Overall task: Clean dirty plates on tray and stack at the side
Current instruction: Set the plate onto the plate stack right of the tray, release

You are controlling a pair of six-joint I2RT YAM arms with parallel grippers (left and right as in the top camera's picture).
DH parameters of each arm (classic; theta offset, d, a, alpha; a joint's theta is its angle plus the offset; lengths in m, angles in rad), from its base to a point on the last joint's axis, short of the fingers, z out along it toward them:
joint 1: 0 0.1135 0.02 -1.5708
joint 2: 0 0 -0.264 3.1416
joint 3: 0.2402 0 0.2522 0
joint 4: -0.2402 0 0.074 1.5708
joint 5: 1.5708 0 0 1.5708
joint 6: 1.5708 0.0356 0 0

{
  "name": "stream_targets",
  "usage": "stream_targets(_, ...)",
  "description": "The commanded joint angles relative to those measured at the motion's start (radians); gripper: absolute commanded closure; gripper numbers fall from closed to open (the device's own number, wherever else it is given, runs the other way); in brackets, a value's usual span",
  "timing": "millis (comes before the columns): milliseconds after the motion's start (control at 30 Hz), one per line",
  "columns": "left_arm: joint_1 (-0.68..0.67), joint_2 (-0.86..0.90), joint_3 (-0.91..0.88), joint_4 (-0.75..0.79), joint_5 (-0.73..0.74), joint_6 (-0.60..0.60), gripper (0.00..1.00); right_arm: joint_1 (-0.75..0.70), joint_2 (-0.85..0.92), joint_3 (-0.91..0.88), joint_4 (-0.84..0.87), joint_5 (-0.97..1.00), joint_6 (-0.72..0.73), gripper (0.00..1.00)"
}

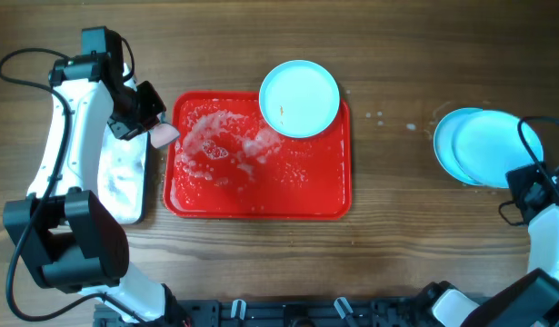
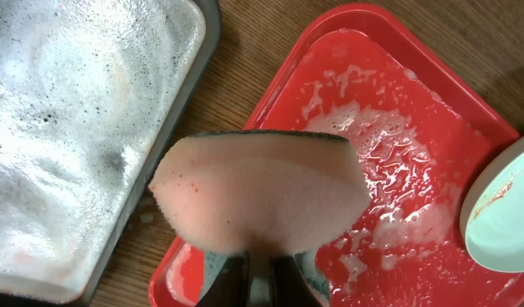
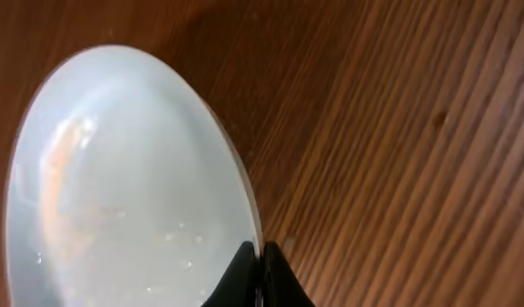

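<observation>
The red tray [image 1: 324, 200] lies mid-table, smeared with white foam; it also shows in the left wrist view [image 2: 432, 111]. One plate [image 1: 300, 97] with a small brown speck rests on its far right corner; its edge shows in the left wrist view [image 2: 504, 213]. Two more plates overlap on the wood at the right: the lower one [image 1: 447, 145] and the upper one [image 1: 493, 145]. My left gripper [image 1: 152, 127] is shut on a pink sponge [image 2: 262, 192] over the tray's left rim. My right gripper [image 3: 262, 264] is shut on the rim of the upper plate [image 3: 125, 188].
A metal pan [image 1: 124, 182] with foamy water stands left of the tray; it also shows in the left wrist view [image 2: 74, 128]. Water drops [image 1: 379, 118] lie on the wood between the tray and the right-hand plates.
</observation>
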Motion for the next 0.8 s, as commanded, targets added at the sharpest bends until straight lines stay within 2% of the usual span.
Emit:
stream_targets(0, 0.001, -0.013, 0.009, -0.001, 0.012, -0.013, 0.96, 0.022, 0.062, -0.007, 0.043, -0.033, 0.000, 0.96)
stream_targets(200, 0.001, -0.013, 0.009, -0.001, 0.012, -0.013, 0.96, 0.103, 0.175, -0.007, 0.092, -0.023, -0.006, 0.96)
stream_targets(500, 0.001, -0.013, 0.009, -0.001, 0.012, -0.013, 0.96, 0.102, 0.074, -0.006, 0.075, 0.044, -0.010, 0.95)
stream_targets(567, 0.001, -0.013, 0.009, -0.001, 0.012, -0.013, 0.96, 0.103, 0.056, -0.006, 0.073, 0.047, -0.009, 0.70)
stream_targets(600, 0.001, -0.013, 0.009, -0.001, 0.012, -0.013, 0.96, 0.103, 0.055, -0.006, 0.066, 0.047, -0.009, 0.48)
stream_targets(667, 0.001, -0.013, 0.009, -0.001, 0.012, -0.013, 0.96, 0.103, 0.053, -0.003, 0.057, 0.011, -0.009, 0.45)
stream_targets(767, 0.001, -0.013, 0.009, -0.006, 0.012, -0.012, 0.96, 0.118, -0.001, 0.129, -0.071, -0.208, -0.065, 0.46)
